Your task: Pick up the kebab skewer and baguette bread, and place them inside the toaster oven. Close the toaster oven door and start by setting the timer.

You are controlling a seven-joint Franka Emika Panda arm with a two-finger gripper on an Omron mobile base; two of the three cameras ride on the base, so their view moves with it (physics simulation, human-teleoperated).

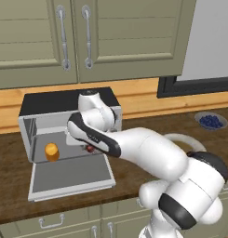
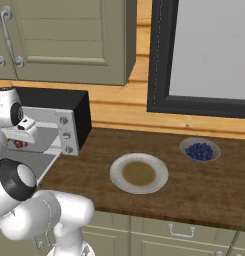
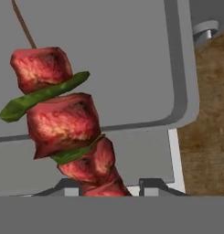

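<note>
The toaster oven (image 1: pixel 69 125) is standing at the left end of the brown wooden counter (image 1: pixel 148 123), its black top facing up and its cavity lying open. The toaster oven door (image 1: pixel 71 179) is hanging dropped flat toward the front, its grey glass facing upward. Inside the cavity, toward the left, the baguette bread (image 1: pixel 51 151) is sitting as a small orange-golden cylinder. Just right of it, the white arm is reaching into the oven mouth, and the gripper (image 1: pixel 90 148) is clasping the kebab skewer (image 1: pixel 90 149), of which a small red spot is peeking out below the hand in the left base view. In the hand view the kebab skewer (image 3: pixel 67 128) is rising from between the two dark finger tips, its red meat chunks alternating with green slices and its thin stick pointing up to the left, while the grey door glass and its silver frame are lying beneath it. In the right base view the gripper (image 2: pixel 18 144) is hanging in front of the oven's open front, with the red of the skewer showing beside it. Farther right on the counter, a round cream plate (image 2: pixel 139 173) with a brown centre is sitting, and beyond it a small dish of dark blue berries (image 2: pixel 199 150) is resting near the wall below a dark-framed window (image 2: pixel 204 55).
</note>
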